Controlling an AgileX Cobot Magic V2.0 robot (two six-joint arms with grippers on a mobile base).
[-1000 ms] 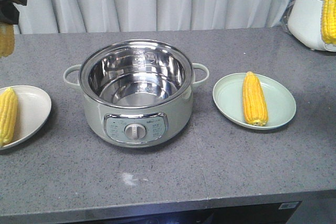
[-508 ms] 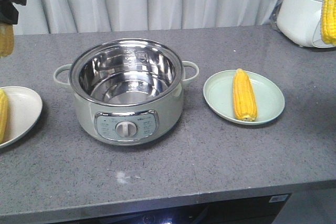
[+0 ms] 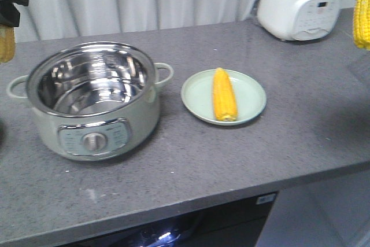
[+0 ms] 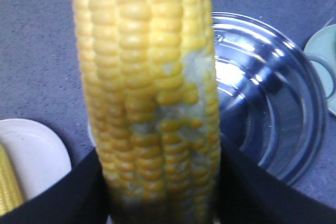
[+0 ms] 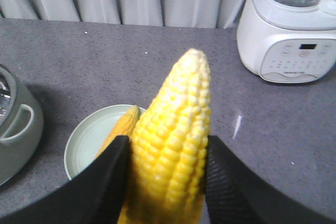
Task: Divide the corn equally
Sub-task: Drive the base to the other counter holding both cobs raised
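One cob [image 3: 224,93] was seen on the green plate [image 3: 196,93] and another cob [image 4: 8,190] on the white plate [image 4: 37,150], while a third cob [image 4: 147,103] was clamped by the left gripper [image 4: 157,198] and a fourth cob [image 5: 170,129] by the right gripper [image 5: 168,182], both yet to be placed.

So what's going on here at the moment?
The left gripper is shut on one corn cob, and the right gripper is shut on a second cob, both held above the counter. A third cob lies on the green plate beside the empty pot. A fourth cob lies on the white plate.
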